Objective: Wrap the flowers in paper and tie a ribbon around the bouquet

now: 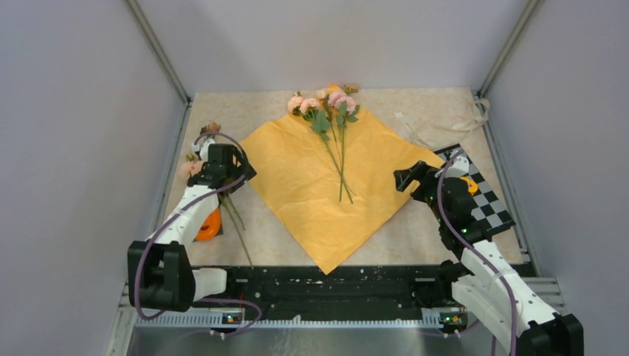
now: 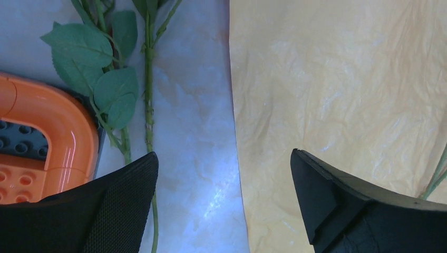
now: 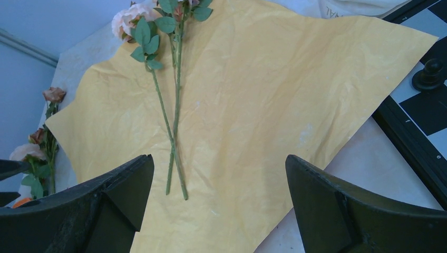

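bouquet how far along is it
Done: the paper lies spread flat with some flowers laid on it. In hand: nothing; the left claw and right claw are open, empty. Left: the loose stems beside the paper, the wrapping, and the ribbon, untouched at far right.

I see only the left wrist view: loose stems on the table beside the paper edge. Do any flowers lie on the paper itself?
Observer: Yes. Some flowers lie along the middle of the paper, with their blooms at its far corner.
Operator: Where is the ribbon?
Observer: The ribbon lies at the far right of the table, off the paper.
Operator: What about the right claw?
Observer: The right claw is open and empty, near the paper's right corner.
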You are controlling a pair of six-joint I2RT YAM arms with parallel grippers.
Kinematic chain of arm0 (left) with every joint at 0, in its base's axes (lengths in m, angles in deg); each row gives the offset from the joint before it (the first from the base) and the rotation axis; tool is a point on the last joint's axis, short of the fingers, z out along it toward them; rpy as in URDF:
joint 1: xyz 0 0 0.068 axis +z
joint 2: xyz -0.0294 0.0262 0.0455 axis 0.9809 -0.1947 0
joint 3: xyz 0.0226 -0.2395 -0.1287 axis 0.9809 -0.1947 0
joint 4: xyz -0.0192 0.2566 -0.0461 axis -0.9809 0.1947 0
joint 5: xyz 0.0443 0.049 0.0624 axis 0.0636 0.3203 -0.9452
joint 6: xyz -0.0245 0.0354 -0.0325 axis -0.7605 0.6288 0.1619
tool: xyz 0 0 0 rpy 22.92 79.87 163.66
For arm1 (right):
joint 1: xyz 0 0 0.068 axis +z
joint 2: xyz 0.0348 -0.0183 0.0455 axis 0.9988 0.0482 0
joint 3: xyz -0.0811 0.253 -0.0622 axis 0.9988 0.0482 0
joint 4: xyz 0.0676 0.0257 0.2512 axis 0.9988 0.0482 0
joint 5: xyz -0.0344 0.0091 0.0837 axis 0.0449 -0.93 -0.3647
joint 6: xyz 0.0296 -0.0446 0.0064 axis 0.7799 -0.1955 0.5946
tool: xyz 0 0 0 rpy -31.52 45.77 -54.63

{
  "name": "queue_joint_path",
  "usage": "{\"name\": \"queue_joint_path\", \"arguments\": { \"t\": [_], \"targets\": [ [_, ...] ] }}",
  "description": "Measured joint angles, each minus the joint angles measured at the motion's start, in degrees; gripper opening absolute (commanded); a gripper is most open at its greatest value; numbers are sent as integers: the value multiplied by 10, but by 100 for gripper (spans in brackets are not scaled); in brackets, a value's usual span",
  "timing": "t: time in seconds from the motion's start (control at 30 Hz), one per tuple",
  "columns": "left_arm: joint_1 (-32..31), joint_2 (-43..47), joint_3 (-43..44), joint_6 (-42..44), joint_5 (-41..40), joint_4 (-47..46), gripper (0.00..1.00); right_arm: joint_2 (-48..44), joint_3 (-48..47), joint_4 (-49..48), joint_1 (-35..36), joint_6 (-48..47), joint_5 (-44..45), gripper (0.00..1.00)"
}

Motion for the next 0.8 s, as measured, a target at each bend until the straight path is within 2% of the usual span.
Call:
{"name": "queue_joint_path", "arguments": {
  "t": [0.13,0.43,0.7,0.8],
  "targets": [
    [19,-45,3,0,-23,-47,97,3,0,-1,0,0,-5,99],
    [84,-226,113,19,-40,-65,73,3,0,-4,0,-1,-2,99],
    [96,-272,131,33,-56,-54,52,12,0,-5,0,-2,4,99],
    [98,-292,140,37,-52,-48,49,15,0,-7,0,-2,5,99]
  ]
}}
